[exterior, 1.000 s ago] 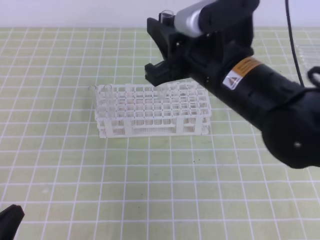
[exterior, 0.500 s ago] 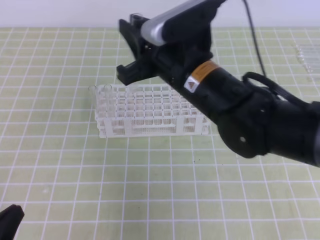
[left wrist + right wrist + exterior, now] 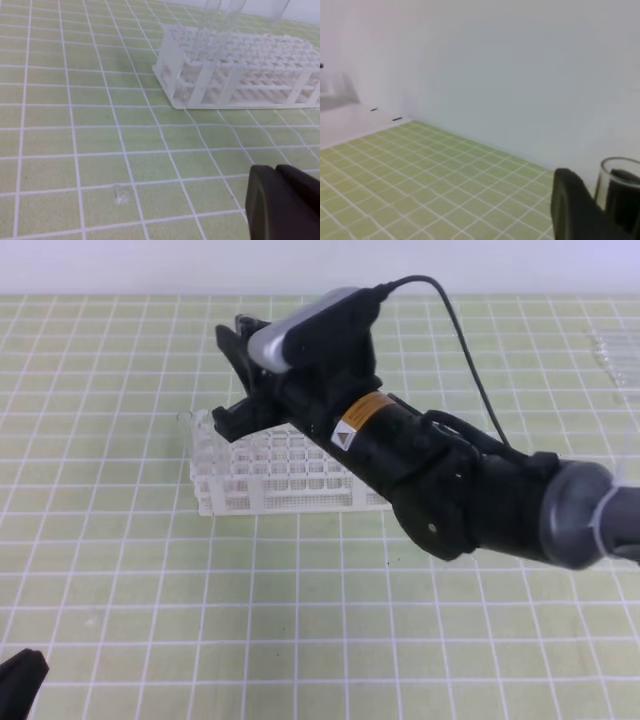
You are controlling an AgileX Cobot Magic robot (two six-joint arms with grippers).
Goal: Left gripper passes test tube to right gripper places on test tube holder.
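Leftward since earlier, the right gripper [image 3: 238, 380] hangs over the test tube holder's [image 3: 270, 475] left end, fingers clenched on the test tube [image 3: 619, 192] (rim visible); left gripper [image 3: 285, 205] state unclear.

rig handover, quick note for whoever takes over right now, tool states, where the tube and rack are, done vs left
Right tool: over the left end of the test tube holder, shut on the test tube, whose open rim shows between its fingers in the right wrist view.
Left tool: low at the near left of the mat, away from the rack, holding nothing visible; open or shut cannot be told.
Done: the tube is with the right tool, so the pass looks complete.
Left: lower the tube into a hole in the holder, release, retreat.
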